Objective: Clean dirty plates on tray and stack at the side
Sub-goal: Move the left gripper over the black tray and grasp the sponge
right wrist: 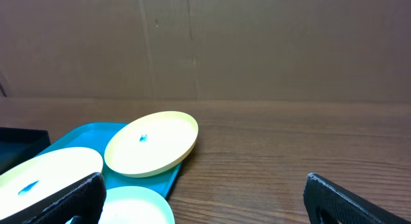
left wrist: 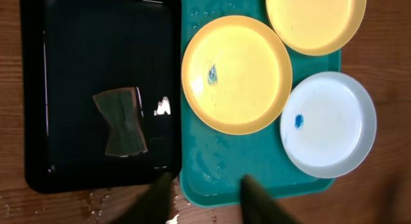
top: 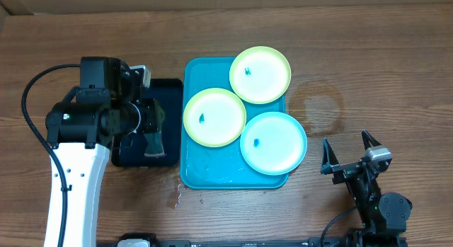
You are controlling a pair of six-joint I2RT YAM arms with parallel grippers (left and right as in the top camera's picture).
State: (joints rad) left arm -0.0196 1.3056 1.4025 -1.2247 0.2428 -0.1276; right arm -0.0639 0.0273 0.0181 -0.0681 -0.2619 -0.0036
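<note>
Three plates (top: pixel 214 117) on cyan tray (top: pixel 212 177), centre of wood-grain bench (top: pixel 375 56). Wet spots (top: pixel 178 197) at near-left corner. Brown cardboard wall (right wrist: pixel 270 44) behind. Left jaws parted, empty, over black tray (left wrist: pixel 96 31). Right jaws wide open, empty.

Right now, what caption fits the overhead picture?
Three smeared plates wait on the blue tray, a sponge beside them.

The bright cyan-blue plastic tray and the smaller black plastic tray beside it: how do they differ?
Colour: the cyan-blue tray is bright, the black tray dark.
Size: the cyan-blue tray is larger than the black tray.
Load: the cyan-blue tray carries two yellow-green round plates and one light cyan plate; the black tray holds only a dark green sponge.
Both are rectangular with rounded corners and raised rims.
</note>
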